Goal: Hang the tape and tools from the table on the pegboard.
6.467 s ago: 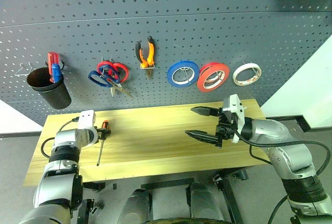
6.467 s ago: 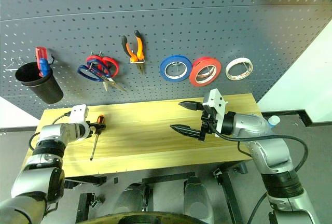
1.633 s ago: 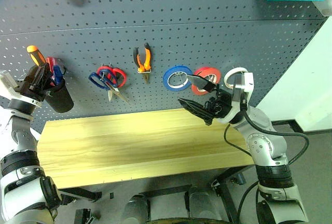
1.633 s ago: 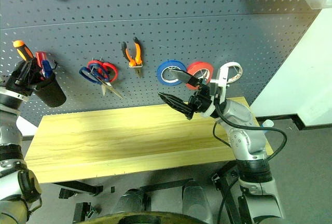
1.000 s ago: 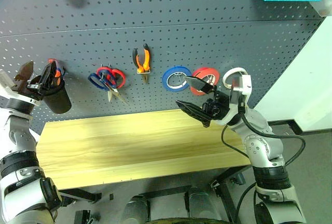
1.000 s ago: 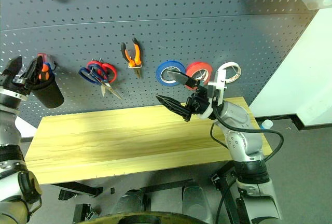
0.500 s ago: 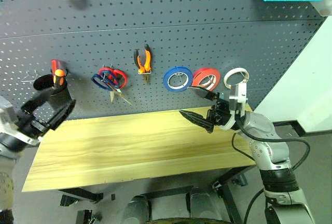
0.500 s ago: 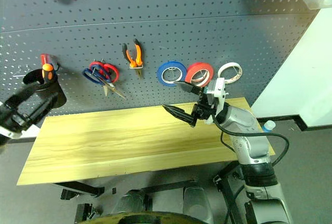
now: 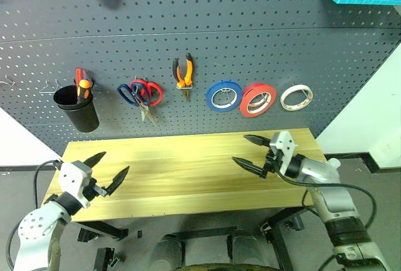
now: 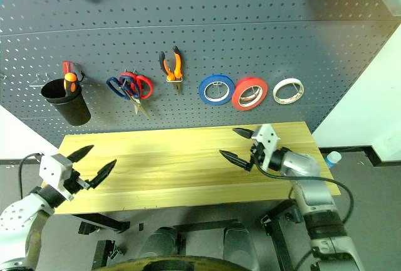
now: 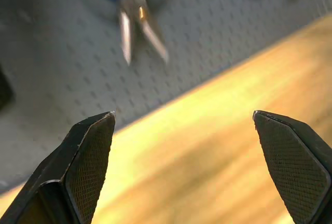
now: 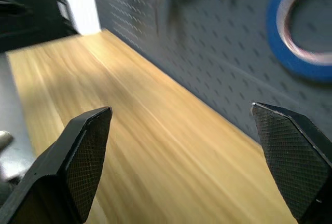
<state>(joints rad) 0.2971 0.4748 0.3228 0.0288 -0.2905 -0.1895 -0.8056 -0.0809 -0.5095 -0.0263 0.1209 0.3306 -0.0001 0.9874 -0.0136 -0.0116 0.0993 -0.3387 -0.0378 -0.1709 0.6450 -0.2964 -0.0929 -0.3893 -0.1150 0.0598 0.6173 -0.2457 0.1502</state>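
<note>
Both claws, left (image 9: 105, 168) and right (image 9: 249, 150), are spread wide.

Red tape (image 9: 257, 99), pliers (image 9: 183, 75), scissors (image 9: 141, 95) and screwdriver (image 9: 82, 88) hang on the pegboard (image 9: 250, 26).

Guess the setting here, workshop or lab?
Most likely a workshop-style tool station, possibly staged in a lab. A dark grey pegboard holds pliers, scissors and rolls of tape on hooks, above a light wooden table on dark metal legs.
</note>
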